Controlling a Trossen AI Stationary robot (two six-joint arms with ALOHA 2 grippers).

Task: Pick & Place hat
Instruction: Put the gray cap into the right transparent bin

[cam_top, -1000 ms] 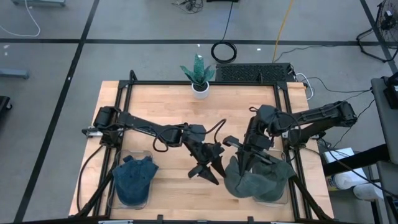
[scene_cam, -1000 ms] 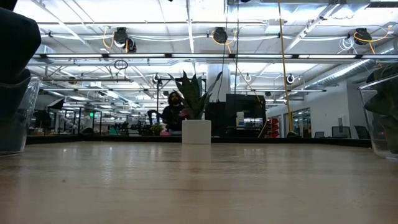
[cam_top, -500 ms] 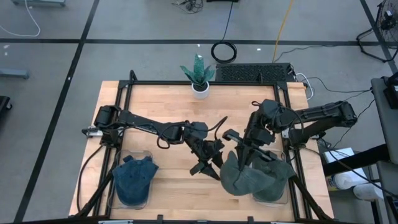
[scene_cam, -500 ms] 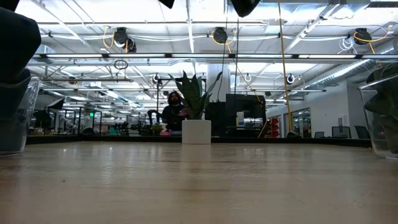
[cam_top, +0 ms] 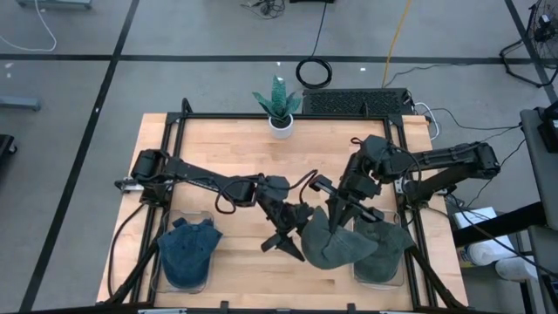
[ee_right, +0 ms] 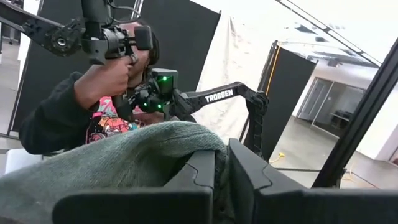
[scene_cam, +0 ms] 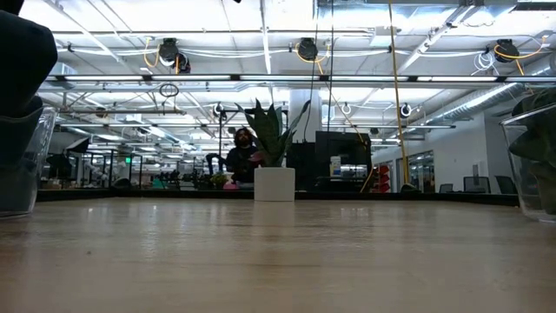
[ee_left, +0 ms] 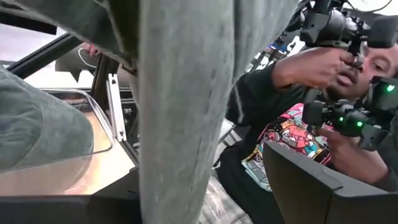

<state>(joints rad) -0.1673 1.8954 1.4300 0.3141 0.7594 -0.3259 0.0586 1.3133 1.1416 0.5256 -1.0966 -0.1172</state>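
Landmark: potted plant at the bench's far edge, mid-width.
Grey-green hat: off the bench surface, toward the near edge and right of the plant — hanging from the right gripper, partly over the clear right tray.
Right jaws: pressed together on the hat's fabric.
Left gripper: just beside the hat on its left; jaws apart, hat cloth draped between them, though whether they press on it I cannot tell.
Blue hat: in the left tray, near-left of the plant.
Open room: bare wood between the plant and both grippers.
Edges: black frame rails border the bench.
Beyond: a person beyond the bench's near edge, holding control handles.
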